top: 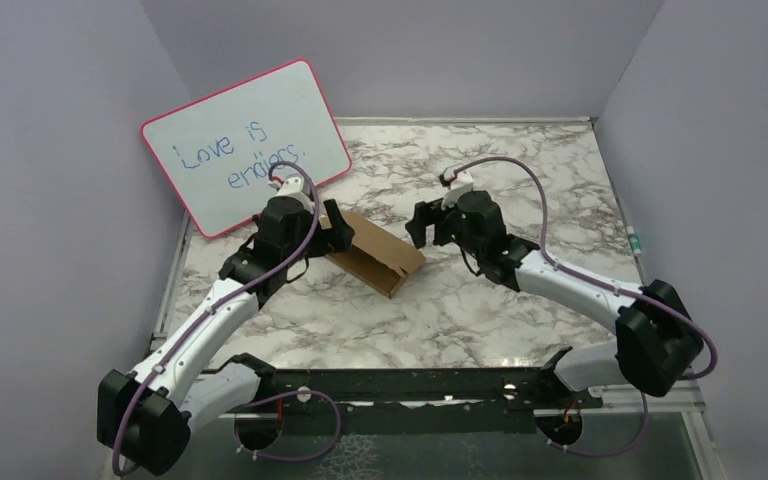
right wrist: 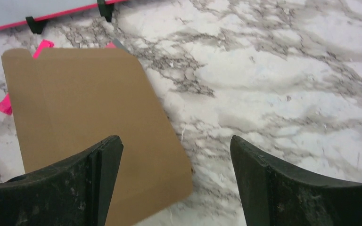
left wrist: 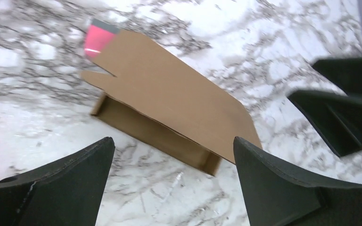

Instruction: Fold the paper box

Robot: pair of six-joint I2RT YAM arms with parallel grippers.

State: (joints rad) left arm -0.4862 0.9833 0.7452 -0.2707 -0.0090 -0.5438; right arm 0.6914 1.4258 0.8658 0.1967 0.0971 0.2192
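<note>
Marble-patterned table (top: pixel 480 300), grey walls, pink-framed whiteboard (top: pixel 245 140) at rear left. Top view: the paper box (top: pixel 375 255) lies mid-table between the left gripper (top: pixel 338 230) and right gripper (top: pixel 423 232); neither holds it. Left wrist view: fingers spread wide, empty, with the box's hollow side facing them. Right wrist view: fingers spread, empty, above the flat lid. Cardboard judged light, stiff, likely to slide: pinch a flap edge, pin the body

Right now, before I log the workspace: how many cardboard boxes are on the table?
1. The paper box lies on the marble table, between the left gripper and the right gripper, near the whiteboard. No other shows in any view.
</note>
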